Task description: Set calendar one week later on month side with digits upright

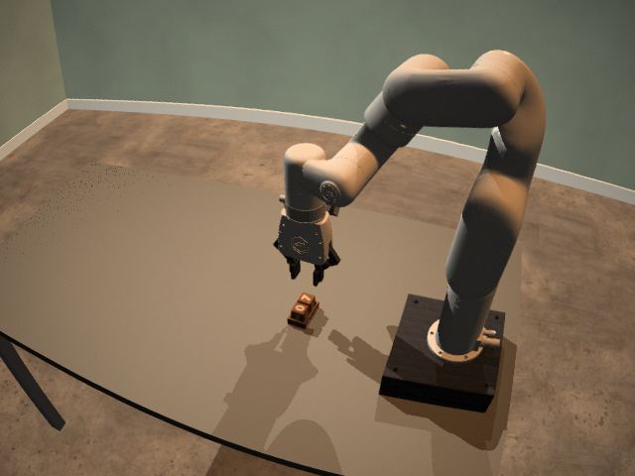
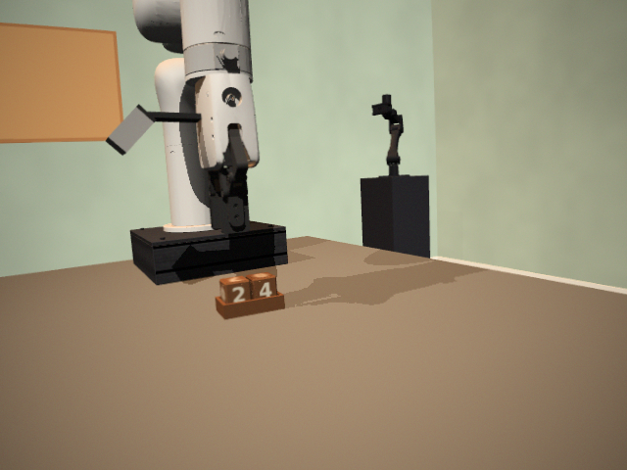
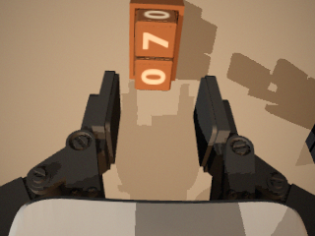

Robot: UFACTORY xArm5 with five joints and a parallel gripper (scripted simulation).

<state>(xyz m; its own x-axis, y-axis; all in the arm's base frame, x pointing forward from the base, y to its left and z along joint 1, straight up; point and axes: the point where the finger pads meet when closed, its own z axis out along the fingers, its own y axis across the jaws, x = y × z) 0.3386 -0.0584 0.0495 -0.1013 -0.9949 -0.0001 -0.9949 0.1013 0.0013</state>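
My gripper (image 1: 305, 282) (image 2: 230, 230) (image 3: 158, 92) hangs above the tray, about half open, with nothing between its fingers. In my wrist view, the tray (image 1: 296, 323) (image 2: 253, 306) (image 3: 132, 44) lies ahead at 12 o'clock, flat on the table, and both cubes sit in it side by side. The 0 cube (image 1: 299, 308) (image 2: 265, 289) (image 3: 154, 76) is nearer me; beyond it is the 7 cube (image 1: 306, 297) (image 2: 235, 293) (image 3: 155, 39), both named for their tops. The exterior view shows 2 and 4 on one long side (I can't make out a month on any side, so I won't swear that is today's date).

I judge I'm at the approach to a first grasp, with no digit changed. Next I need to move over one cube, line up my fingers and descend without catching its neighbour or the tray wall; then lift and turn it.

From the tray in the top view, my base (image 1: 436, 401) (image 2: 152, 265) is at 4 o'clock on the tan table (image 1: 154, 307) (image 2: 354, 379) (image 3: 49, 74), crossed by my shadow. Beyond are mottled floor (image 1: 92, 410) and green walls (image 1: 204, 51) (image 2: 304, 101); in the exterior view, an orange board (image 2: 55, 83) hangs at 10 o'clock and a small arm (image 2: 394, 136) stands on a dark pedestal (image 2: 395, 212) at 1 o'clock
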